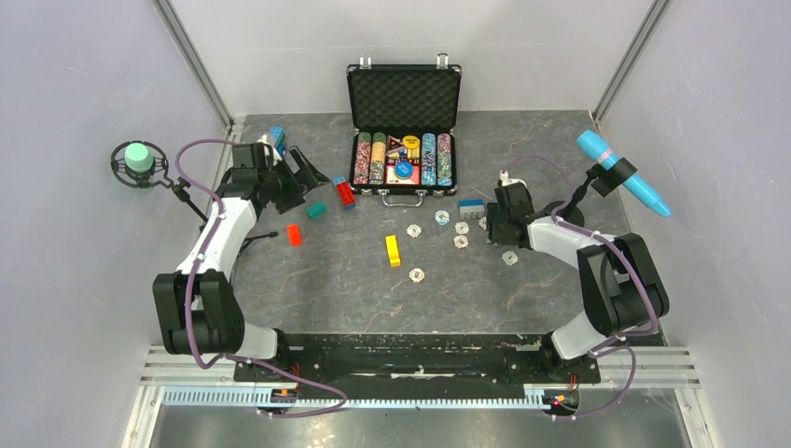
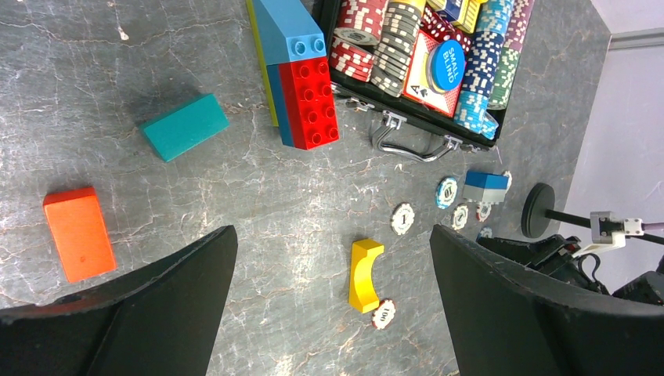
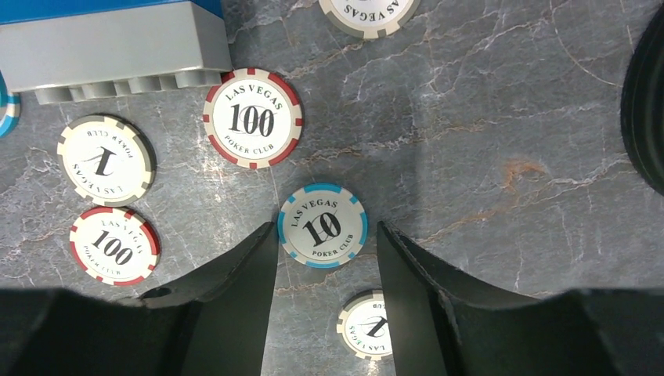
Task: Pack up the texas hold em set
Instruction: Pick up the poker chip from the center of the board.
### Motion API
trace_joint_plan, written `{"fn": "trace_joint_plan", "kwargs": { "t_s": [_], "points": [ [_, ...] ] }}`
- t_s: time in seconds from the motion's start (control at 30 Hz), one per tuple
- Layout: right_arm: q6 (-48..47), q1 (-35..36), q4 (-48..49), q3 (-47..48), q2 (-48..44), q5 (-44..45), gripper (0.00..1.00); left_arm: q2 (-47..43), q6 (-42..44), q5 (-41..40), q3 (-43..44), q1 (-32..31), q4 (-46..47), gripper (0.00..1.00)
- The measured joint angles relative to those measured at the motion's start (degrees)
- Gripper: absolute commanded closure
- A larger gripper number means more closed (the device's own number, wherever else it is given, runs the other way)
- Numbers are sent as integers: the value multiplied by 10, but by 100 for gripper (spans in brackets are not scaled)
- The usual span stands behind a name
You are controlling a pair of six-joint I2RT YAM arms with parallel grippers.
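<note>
The texas hold em set's black case [image 1: 403, 86] lies open at the back middle, with rows of coloured chips [image 2: 399, 47] in its tray. Several loose chips [image 1: 461, 242] lie on the table in front of it. My right gripper [image 3: 326, 235] points down at them, its jaws partly apart, either side of a blue-edged "10" chip [image 3: 322, 225] that lies flat on the table. A grey-edged "1" chip [image 3: 368, 325] shows nearer the front between the fingers [image 3: 235, 298]. My left gripper [image 2: 333, 235] hangs wide open and empty, left of the case, above the table.
A grey and blue brick [image 3: 113, 43] lies just beyond the red-edged "100" chip [image 3: 252, 118]. Red and blue bricks [image 2: 301, 78] sit by the case's left corner. A teal block [image 2: 184, 125], an orange block [image 2: 78, 233] and a yellow block [image 2: 364, 274] lie on the table.
</note>
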Motion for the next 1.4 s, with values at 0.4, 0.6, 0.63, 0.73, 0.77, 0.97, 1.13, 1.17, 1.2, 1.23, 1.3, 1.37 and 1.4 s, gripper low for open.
{"fn": "trace_joint_plan", "kwargs": {
  "t_s": [0.4, 0.6, 0.63, 0.73, 0.77, 0.97, 1.13, 1.17, 1.2, 1.23, 1.3, 1.37, 1.4],
  "points": [
    [-8, 0, -1, 5, 3, 0, 59, 0, 0, 2, 0, 0, 0, 0],
    [-24, 1, -33, 34, 1, 1, 59, 1, 0, 2, 0, 0, 0, 0],
    [-26, 2, -37, 44, 1, 1, 59, 2, 0, 2, 0, 0, 0, 0],
    [-30, 9, -43, 75, -2, 4, 59, 4, 0, 2, 0, 0, 0, 0],
    [-32, 14, -43, 84, -3, 5, 59, 5, 0, 2, 0, 0, 0, 0],
    [-35, 54, -54, 133, -3, 13, 59, 7, 0, 2, 0, 0, 0, 0],
    [-36, 87, -61, 178, 21, 19, 59, 7, 0, 2, 0, 0, 0, 0],
    [-36, 92, -61, 185, 26, 20, 59, 7, 0, 2, 0, 0, 0, 0],
    [-36, 98, -63, 194, 34, 20, 59, 7, 0, 2, 0, 0, 0, 0],
    [-36, 102, -63, 200, 40, 19, 59, 7, 0, 2, 0, 0, 0, 0],
    [-36, 113, -65, 214, 54, 20, 59, 7, 0, 2, 0, 0, 0, 0],
    [-36, 120, -65, 224, 65, 19, 59, 7, 0, 2, 0, 0, 0, 0],
    [-36, 124, -66, 231, 71, 19, 59, 7, 0, 2, 0, 0, 0, 0]
  ]
}}
